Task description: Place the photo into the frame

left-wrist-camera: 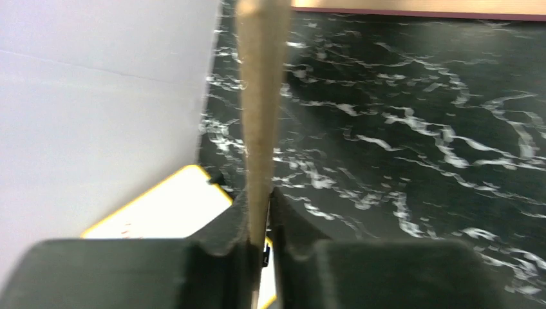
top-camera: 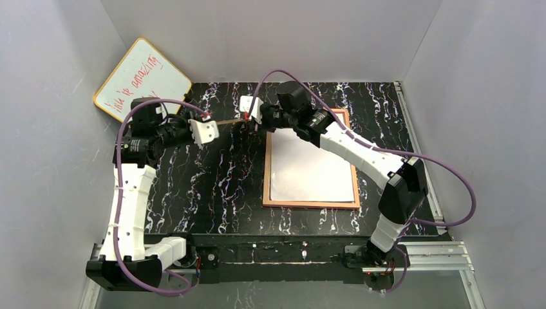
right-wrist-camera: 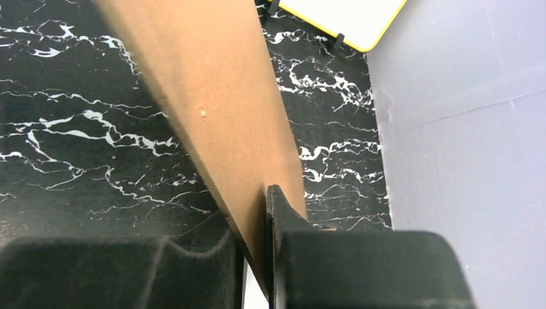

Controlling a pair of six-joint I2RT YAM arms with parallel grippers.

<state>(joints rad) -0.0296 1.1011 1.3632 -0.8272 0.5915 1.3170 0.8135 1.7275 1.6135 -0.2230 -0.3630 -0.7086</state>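
Note:
The frame (top-camera: 312, 205) lies flat on the right of the table, wood-coloured rear up. A white sheet, the photo's plain back (top-camera: 312, 167), lies inside it. Its edge also shows at the top of the left wrist view (left-wrist-camera: 418, 6). A brown backing board (top-camera: 230, 120) hangs edge-on in the air left of the frame's far corner, held at both ends. My left gripper (top-camera: 209, 123) is shut on its left end; the board (left-wrist-camera: 261, 96) runs up between the jaws (left-wrist-camera: 259, 203). My right gripper (top-camera: 248, 118) is shut on its right end, with the board (right-wrist-camera: 212, 96) between the jaws (right-wrist-camera: 257, 209).
A yellow-edged whiteboard (top-camera: 141, 78) with red writing leans against the back left wall; it also shows in the left wrist view (left-wrist-camera: 170, 209) and the right wrist view (right-wrist-camera: 341, 16). Grey walls enclose the black marbled table (top-camera: 212, 187) on three sides.

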